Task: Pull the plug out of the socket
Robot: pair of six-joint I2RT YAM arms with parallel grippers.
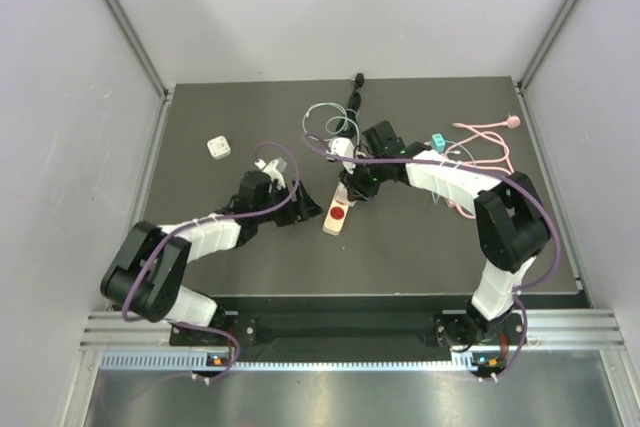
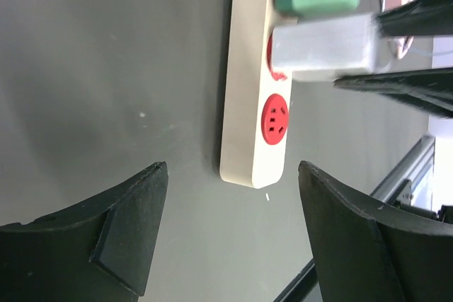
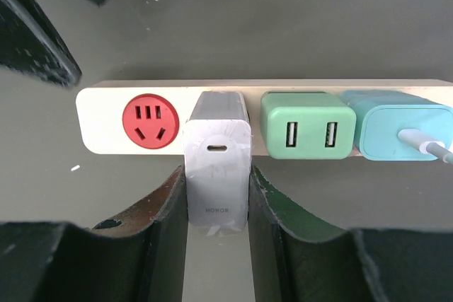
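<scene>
A white power strip (image 3: 106, 114) lies flat on the dark table. A white plug (image 3: 216, 167) stands on its second socket, beside a bare red socket (image 3: 149, 122). My right gripper (image 3: 217, 175) is shut on this plug, one finger on each side. In the left wrist view the plug (image 2: 322, 47) shows a red rim under it. My left gripper (image 2: 232, 167) is open just short of the strip's end (image 2: 244, 90), touching nothing. From above, the left gripper (image 1: 308, 211) sits left of the strip (image 1: 331, 224) and the right gripper (image 1: 352, 187) is over it.
A green USB charger (image 3: 306, 125) and a teal charger (image 3: 400, 132) with a cable fill the other sockets. A small white adapter (image 1: 218, 147) lies at the back left. Loose cables lie behind the strip: a pale one (image 1: 485, 137) and a black one (image 1: 356, 87).
</scene>
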